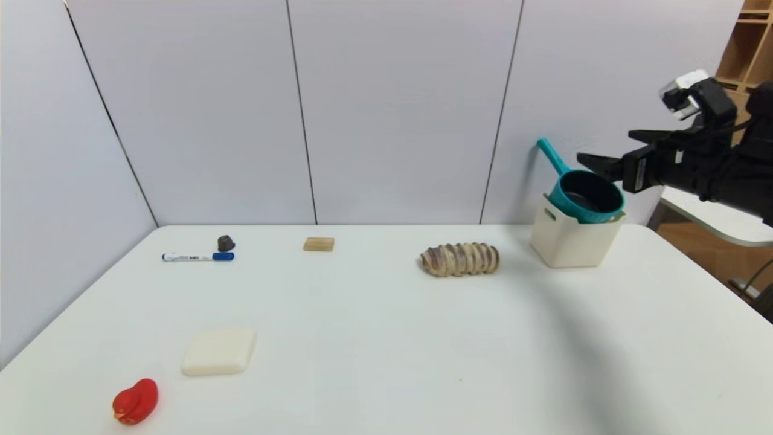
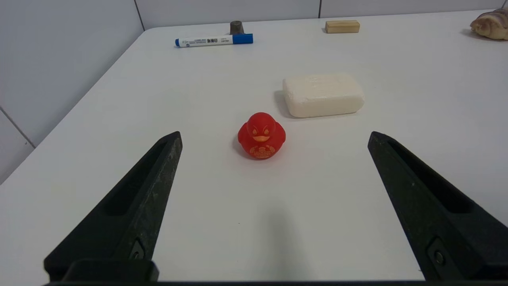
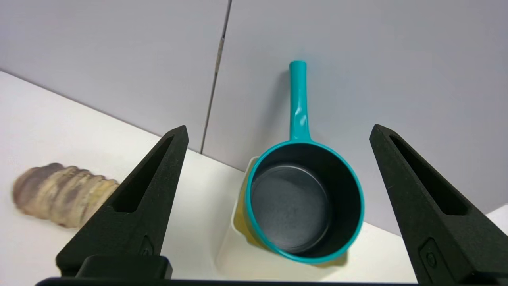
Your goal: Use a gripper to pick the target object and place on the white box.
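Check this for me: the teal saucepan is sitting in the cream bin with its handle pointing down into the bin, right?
Not quite: the head view shows the teal saucepan in the cream bin, but its handle points up.

Bright scene; a soft shadow streaks the white table (image 1: 362, 338).

On my white tabletop (image 1: 362, 338): white box (image 1: 577, 241), back right corner; ridged lump (image 1: 461, 260), wooden block (image 1: 319, 244), along back edge; marker (image 1: 198, 257), dark stub (image 1: 226, 243), back left; soap-like pad (image 1: 219, 351), red duck (image 1: 136, 402), front left.
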Action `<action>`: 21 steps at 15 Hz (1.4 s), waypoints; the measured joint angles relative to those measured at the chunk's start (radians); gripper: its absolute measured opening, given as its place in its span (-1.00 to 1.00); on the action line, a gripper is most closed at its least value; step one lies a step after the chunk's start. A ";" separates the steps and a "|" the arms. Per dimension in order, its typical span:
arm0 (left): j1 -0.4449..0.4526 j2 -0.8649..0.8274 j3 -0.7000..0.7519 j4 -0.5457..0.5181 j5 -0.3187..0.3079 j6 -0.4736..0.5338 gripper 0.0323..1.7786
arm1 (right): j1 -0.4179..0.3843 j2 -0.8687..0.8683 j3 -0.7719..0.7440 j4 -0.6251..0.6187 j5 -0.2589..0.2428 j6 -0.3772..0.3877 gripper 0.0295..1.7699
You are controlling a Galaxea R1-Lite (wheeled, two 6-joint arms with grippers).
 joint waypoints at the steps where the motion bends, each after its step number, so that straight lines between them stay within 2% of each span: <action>1: 0.000 0.000 0.000 0.000 0.000 0.000 0.90 | -0.003 -0.044 -0.009 0.059 -0.001 0.017 0.81; 5: 0.000 0.000 0.000 0.000 0.000 -0.001 0.90 | -0.035 -0.257 -0.037 0.335 -0.005 0.123 0.86; 7: 0.000 0.000 0.000 0.000 0.000 0.000 0.90 | -0.064 -0.381 -0.023 0.465 -0.008 0.142 0.88; 9: 0.000 0.000 0.000 0.000 0.000 0.000 0.90 | -0.092 -0.528 0.046 0.540 -0.027 0.157 0.89; 15: 0.000 0.000 0.000 0.000 0.000 0.000 0.90 | -0.169 -0.967 0.400 0.577 -0.150 0.169 0.91; 18: 0.000 0.000 0.000 0.000 0.000 0.000 0.90 | -0.189 -1.135 0.540 0.576 -0.257 0.171 0.91; 21: 0.000 0.000 0.000 0.000 0.000 -0.001 0.90 | -0.151 -1.254 0.650 0.567 -0.280 0.163 0.91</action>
